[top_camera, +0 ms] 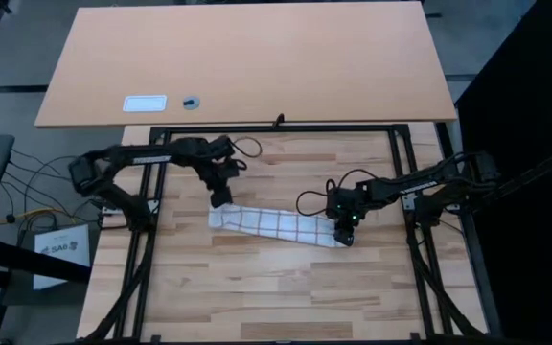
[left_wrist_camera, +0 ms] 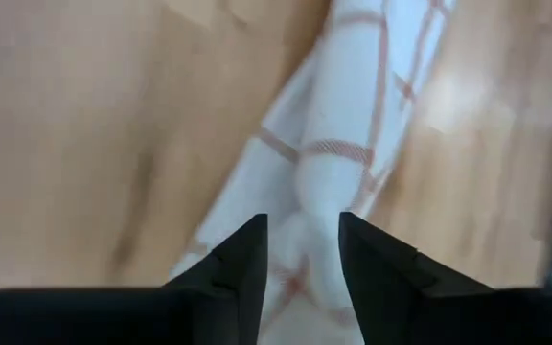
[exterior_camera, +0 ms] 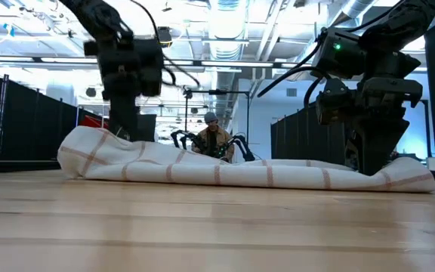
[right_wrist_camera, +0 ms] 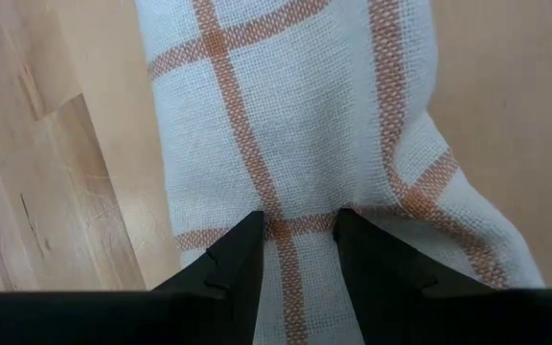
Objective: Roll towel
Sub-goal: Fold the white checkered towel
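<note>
The white towel with reddish-brown check lines (top_camera: pixel 276 227) lies on the wooden table as a long, narrow bundle running left to right; it also shows in the low view (exterior_camera: pixel 240 172). My left gripper (top_camera: pixel 221 201) is at the bundle's left end, which bulges up (exterior_camera: pixel 89 147). My right gripper (top_camera: pixel 343 233) is down on its right end (exterior_camera: pixel 399 177). Both grippers' fingers stand close together with cloth between them. My left gripper holds a raised ridge of cloth (left_wrist_camera: pixel 319 192) at the towel's left end between its two fingers, coming from above. How many layers it has, I cannot tell. The rest of the towel lies on the table. My right gripper pinches a fold of cloth (right_wrist_camera: pixel 298 218) at the towel's right end between its two fingers, coming from above and pointing down. The cloth puckers toward the fingertips. The end lies on the table, slack.
A large tan board (top_camera: pixel 247 57) lies at the far side, with a white label card (top_camera: pixel 145 103) and a small dark round thing (top_camera: pixel 190 101) on it. A black frame (top_camera: pixel 276 127) borders the work area. A person (exterior_camera: pixel 212 140) sits far behind the table.
</note>
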Motion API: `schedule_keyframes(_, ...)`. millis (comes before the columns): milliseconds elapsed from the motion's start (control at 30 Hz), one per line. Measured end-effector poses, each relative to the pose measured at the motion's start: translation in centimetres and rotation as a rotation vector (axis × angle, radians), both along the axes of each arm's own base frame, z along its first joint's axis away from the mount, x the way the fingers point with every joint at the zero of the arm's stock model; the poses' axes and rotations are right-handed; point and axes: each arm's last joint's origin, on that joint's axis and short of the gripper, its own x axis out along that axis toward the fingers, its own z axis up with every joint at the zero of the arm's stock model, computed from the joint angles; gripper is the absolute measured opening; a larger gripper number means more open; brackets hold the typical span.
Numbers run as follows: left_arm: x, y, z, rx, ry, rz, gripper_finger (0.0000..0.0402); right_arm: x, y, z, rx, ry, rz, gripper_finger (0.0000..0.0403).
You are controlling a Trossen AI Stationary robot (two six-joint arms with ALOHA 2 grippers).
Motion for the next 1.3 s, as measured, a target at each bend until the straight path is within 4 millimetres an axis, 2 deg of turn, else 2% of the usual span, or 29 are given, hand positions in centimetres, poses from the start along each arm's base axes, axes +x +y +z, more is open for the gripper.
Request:
schedule_keyframes(100, -0.8, -0.7, 2.4, 0.039, -0.017, 0.036, 0.0114, 0.0, 0.0, 0.0, 0.000, 0.000, 0.000, 0.0122)
schedule_keyframes(233, -2.6, -4.4, 4.3, -0.056, 0.031, -0.099, 0.0107, 0.0, 0.0, 0.0, 0.000, -0.001, 0.001, 0.0122)
schedule_keyframes(333, -3.7, -6.3, 3.7, -0.054, 0.107, -0.149, 0.0098, 0.0, 0.0, 0.0, -0.002, -0.004, 0.006, 0.0122)
schedule_keyframes(433, -3.5, -7.3, 2.3, -0.096, 0.075, -0.173, 0.0087, 0.0, 0.0, 0.0, -0.002, -0.004, 0.006, 0.0122)
schedule_keyframes(600, -1.6, -6.9, -0.5, -0.098, -0.008, -0.148, 0.0075, 0.0, 0.1, 0.0, -0.001, -0.003, 0.007, 0.0122)
schedule_keyframes(833, -1.4, -4.9, -4.3, -0.116, 0.087, -0.171, 0.0072, 0.0, 0.4, 0.0, 0.017, 0.005, 0.006, 0.0122)
schedule_keyframes(1000, -2.7, -3.2, -5.9, -0.126, 0.111, -0.117, 0.0072, -0.1, 0.4, 0.0, 0.020, 0.013, 0.007, 0.0122)
schedule_keyframes(1133, -3.5, -3.0, -6.1, -0.146, 0.123, -0.104, 0.0072, -0.1, 0.0, 0.0, 0.013, 0.020, -0.008, 0.0122)
schedule_keyframes(1300, -3.1, -3.5, -6.1, -0.203, 0.106, -0.099, 0.0072, -0.2, -0.5, 0.5, -0.066, 0.012, -0.040, 0.0122)
